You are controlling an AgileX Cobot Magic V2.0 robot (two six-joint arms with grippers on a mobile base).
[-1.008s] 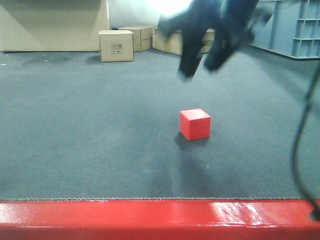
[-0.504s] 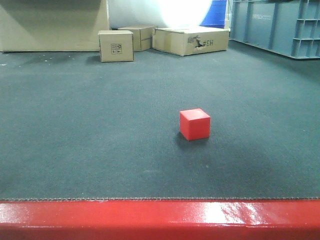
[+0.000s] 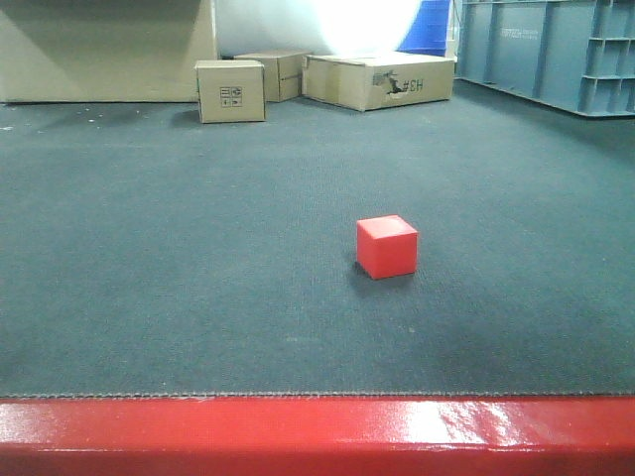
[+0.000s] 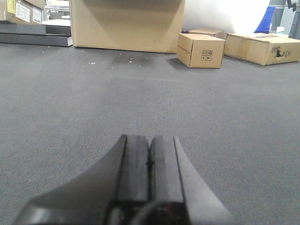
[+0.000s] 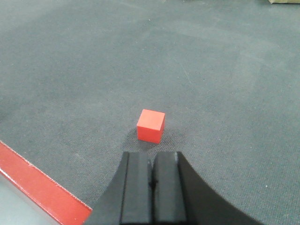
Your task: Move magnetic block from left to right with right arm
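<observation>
At the far left of the front view a large cardboard box (image 3: pixel 104 50) stands against the back, with a small cardboard box (image 3: pixel 230 90) bearing printed symbols just to its right, then a flat, torn cardboard box (image 3: pixel 377 79) and a blue-grey crate (image 3: pixel 551 50) at the right. The magnetic block (image 3: pixel 387 246) sits alone on the dark grey carpet (image 3: pixel 149 248), slightly right of centre, nothing touching it. A glossy red edge (image 3: pixel 317 436) runs along the bottom.

In the left wrist view, the left gripper (image 4: pixel 150 161) has its fingers pressed together, holding nothing, low over bare carpet.

In the right wrist view, the right gripper (image 5: pixel 151 183) is likewise closed and empty, hanging above the carpet, with the magnetic block (image 5: pixel 151 125) near and ahead of its fingertips, apart from them.
</observation>
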